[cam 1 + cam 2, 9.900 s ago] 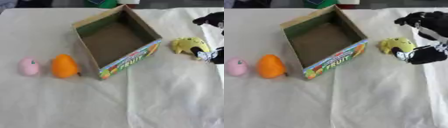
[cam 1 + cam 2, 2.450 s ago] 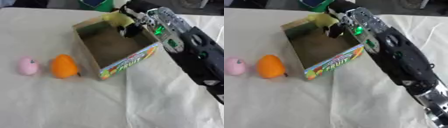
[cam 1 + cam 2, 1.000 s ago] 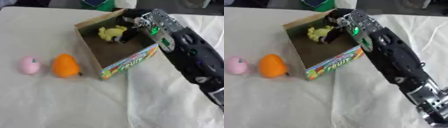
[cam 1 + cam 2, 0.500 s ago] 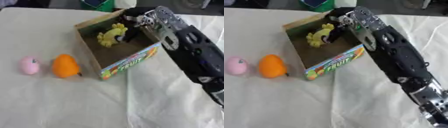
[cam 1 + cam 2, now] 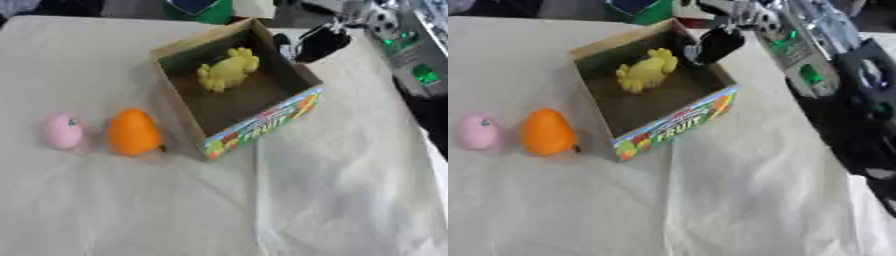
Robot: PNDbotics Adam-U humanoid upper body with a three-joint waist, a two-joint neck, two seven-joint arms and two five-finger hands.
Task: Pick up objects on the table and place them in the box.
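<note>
Yellow toy (image 5: 227,73), orange fruit (image 5: 133,132), pink egg (image 5: 64,131), brown box (image 5: 179,98).

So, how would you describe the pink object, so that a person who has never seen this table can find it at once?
Start at the open cardboard box with the fruit print, on the cloth-covered table. Two things lie on the cloth to its left: an orange fruit beside the box, then the pink object further left. It is the smaller, paler and outermost one.

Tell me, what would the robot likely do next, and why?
Probably pull its right hand back from the box and swing toward the orange object. The yellow toy already lies inside the box, while the orange object and the pink one sit on the table beside it.
</note>
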